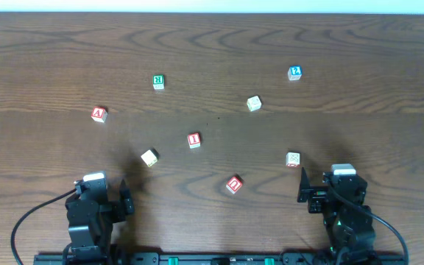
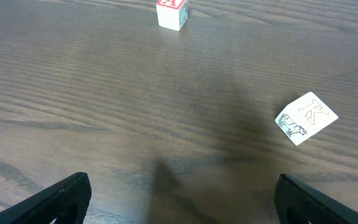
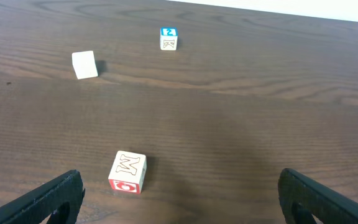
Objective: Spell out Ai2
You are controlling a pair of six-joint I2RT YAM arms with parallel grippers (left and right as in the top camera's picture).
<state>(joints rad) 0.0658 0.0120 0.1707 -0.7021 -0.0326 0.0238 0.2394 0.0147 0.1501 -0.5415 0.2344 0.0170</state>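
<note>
The red "A" cube (image 1: 99, 113) sits at the left of the table and shows at the top of the left wrist view (image 2: 171, 12). The red "I" cube (image 1: 193, 140) sits near the middle. The blue "2" cube (image 1: 294, 72) is at the far right and also shows in the right wrist view (image 3: 168, 38). My left gripper (image 2: 182, 202) is open and empty near the front left edge (image 1: 124, 200). My right gripper (image 3: 179, 199) is open and empty near the front right edge (image 1: 305, 190).
A green "R" cube (image 1: 158, 82) lies at the back. A red curved-letter cube (image 1: 233, 184) is front centre. White-topped cubes lie at the left (image 1: 149, 157) (image 2: 306, 117), middle right (image 1: 253, 103) (image 3: 84, 65), and by my right gripper (image 1: 293, 159) (image 3: 128, 172).
</note>
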